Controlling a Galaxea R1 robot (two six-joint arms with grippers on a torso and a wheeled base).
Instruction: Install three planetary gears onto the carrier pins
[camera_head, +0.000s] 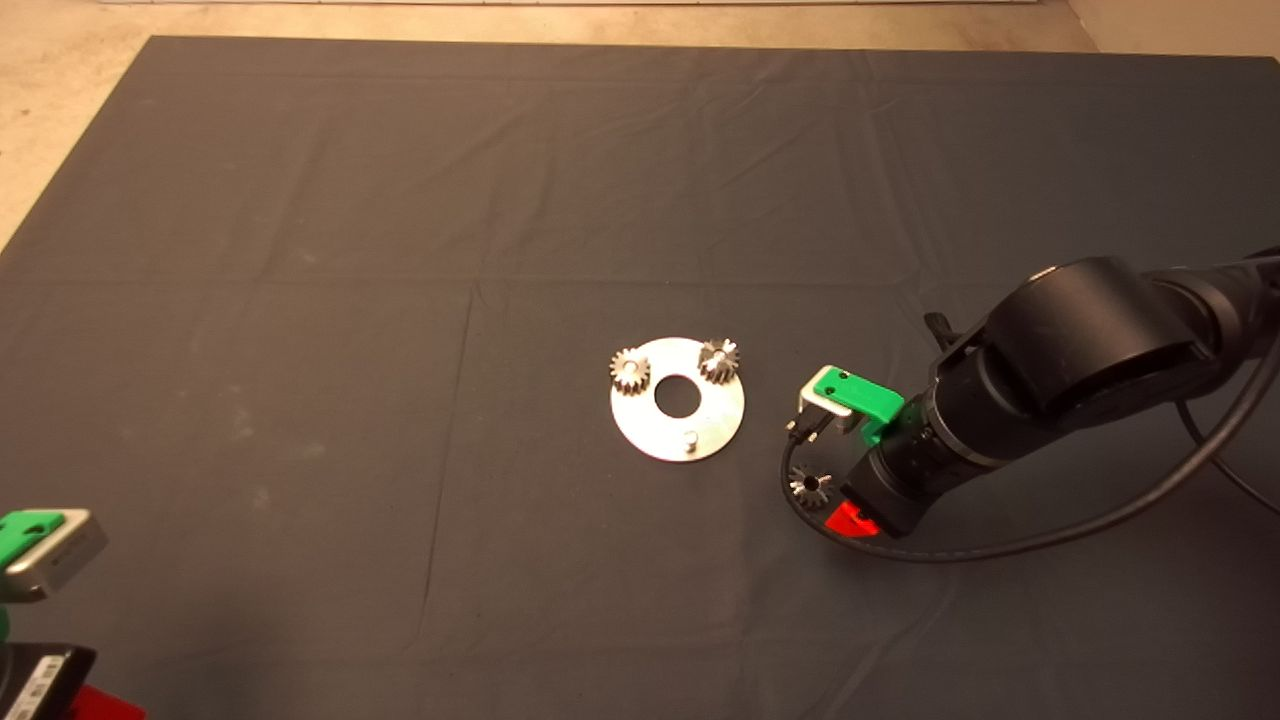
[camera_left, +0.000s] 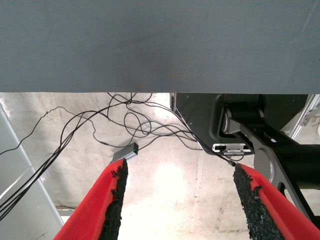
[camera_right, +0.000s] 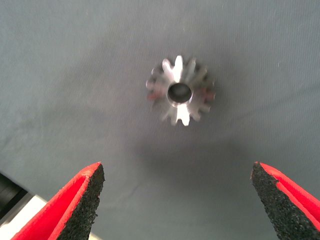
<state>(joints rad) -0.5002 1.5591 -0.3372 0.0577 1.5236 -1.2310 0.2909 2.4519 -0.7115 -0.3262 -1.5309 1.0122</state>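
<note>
The shiny carrier disc (camera_head: 650, 430) lies mid-mat. Two planetary gears sit on its far pins, one at the left (camera_head: 629, 370) and one at the right (camera_head: 719, 359). The near carrier pin (camera_head: 690, 439) stands bare. A third gear (camera_head: 809, 486) (camera_right: 180, 91) lies flat on the mat to the right of the disc. My right gripper (camera_right: 177, 200) hovers right over this gear, open, its fingers wide apart and not touching it. In the head view one red finger (camera_head: 850, 519) shows beside the gear. My left gripper (camera_left: 177, 200) is parked at the lower left edge, open and empty.
A black cable (camera_head: 1000, 545) loops from the right arm across the mat near the loose gear. The left wrist view looks past the mat's edge at floor cables (camera_left: 100, 130) and the robot's base (camera_left: 260, 135).
</note>
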